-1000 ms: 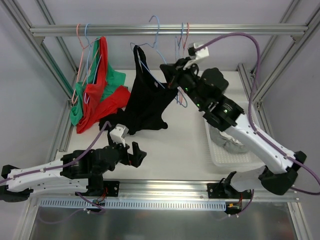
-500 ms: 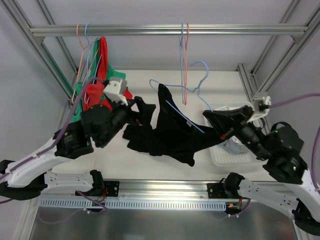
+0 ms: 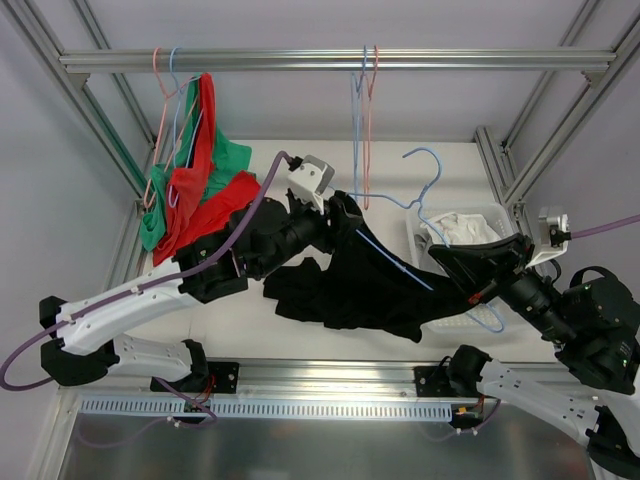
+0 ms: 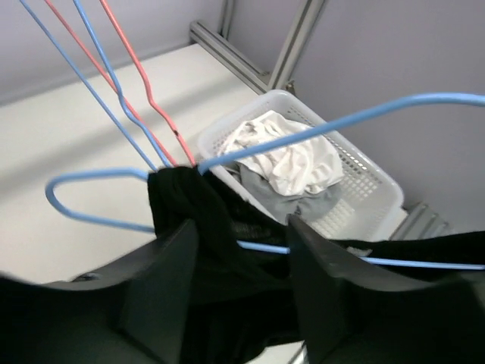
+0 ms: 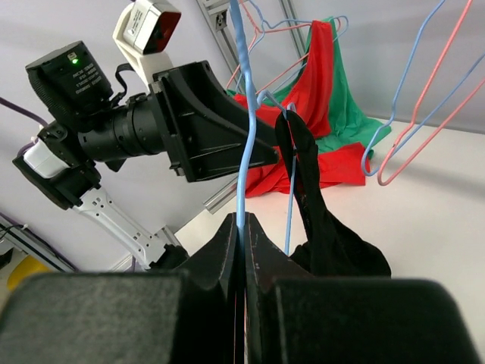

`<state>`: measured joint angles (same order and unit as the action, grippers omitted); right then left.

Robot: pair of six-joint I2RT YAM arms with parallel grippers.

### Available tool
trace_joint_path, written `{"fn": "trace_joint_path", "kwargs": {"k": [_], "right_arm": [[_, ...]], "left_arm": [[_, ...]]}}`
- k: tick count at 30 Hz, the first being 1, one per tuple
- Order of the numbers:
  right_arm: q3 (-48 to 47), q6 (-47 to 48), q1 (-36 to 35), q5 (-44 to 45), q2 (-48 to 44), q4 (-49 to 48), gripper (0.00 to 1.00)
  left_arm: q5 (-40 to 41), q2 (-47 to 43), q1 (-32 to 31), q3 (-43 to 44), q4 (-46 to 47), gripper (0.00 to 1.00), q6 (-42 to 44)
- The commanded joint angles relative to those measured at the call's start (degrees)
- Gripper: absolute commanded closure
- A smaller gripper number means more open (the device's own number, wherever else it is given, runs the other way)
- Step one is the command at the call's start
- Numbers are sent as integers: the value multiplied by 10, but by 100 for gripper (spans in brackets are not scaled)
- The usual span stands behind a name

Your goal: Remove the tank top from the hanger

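Observation:
The black tank top (image 3: 345,285) hangs from a light blue hanger (image 3: 425,170) held tilted above the table, off the rail. My right gripper (image 3: 455,275) is shut on the hanger's wire (image 5: 241,152), which rises straight out of the closed jaws (image 5: 242,224). The tank top (image 5: 318,220) droops just right of them. My left gripper (image 3: 340,215) reaches in at the top's upper strap. Its fingers (image 4: 163,280) stand apart on either side of the bunched black fabric (image 4: 204,220). The blue wire (image 4: 341,125) crosses just beyond them.
Red and green garments (image 3: 195,190) hang on hangers at the rail's left end. Empty blue and pink hangers (image 3: 362,120) hang mid-rail. A white basket (image 3: 497,215) with pale clothes sits at the right of the table. Frame posts stand at both sides.
The right arm has pulled the hanger with the tank top off the rail, down and to the right. The left arm swung up to the top's strap, its jaws narrowing.

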<state>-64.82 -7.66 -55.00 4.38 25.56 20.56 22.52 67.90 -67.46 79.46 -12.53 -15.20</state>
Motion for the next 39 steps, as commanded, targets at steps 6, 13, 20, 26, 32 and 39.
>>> {"fn": "trace_joint_path", "kwargs": {"k": [6, 13, 20, 26, 32, 39], "right_arm": [[-18, -16, -2, -13, -6, -17, 100], [-22, -16, -3, -23, -3, -18, 100], [-17, -8, -3, -60, 2, 4, 100], [-9, -10, -3, -118, -1, 16, 100], [2, -1, -3, -160, -27, 19, 100], [34, 10, -2, -178, -59, -57, 100]], "left_arm": [[29, -14, 13, -17, 56, 97, 17], [60, -51, 22, -50, 63, 100, 21], [156, -72, 25, -62, 65, 100, 14], [238, -92, 28, -79, 66, 100, -8], [319, -104, 37, -107, 65, 100, -15], [222, -124, 44, -132, 66, 100, -21]]}}
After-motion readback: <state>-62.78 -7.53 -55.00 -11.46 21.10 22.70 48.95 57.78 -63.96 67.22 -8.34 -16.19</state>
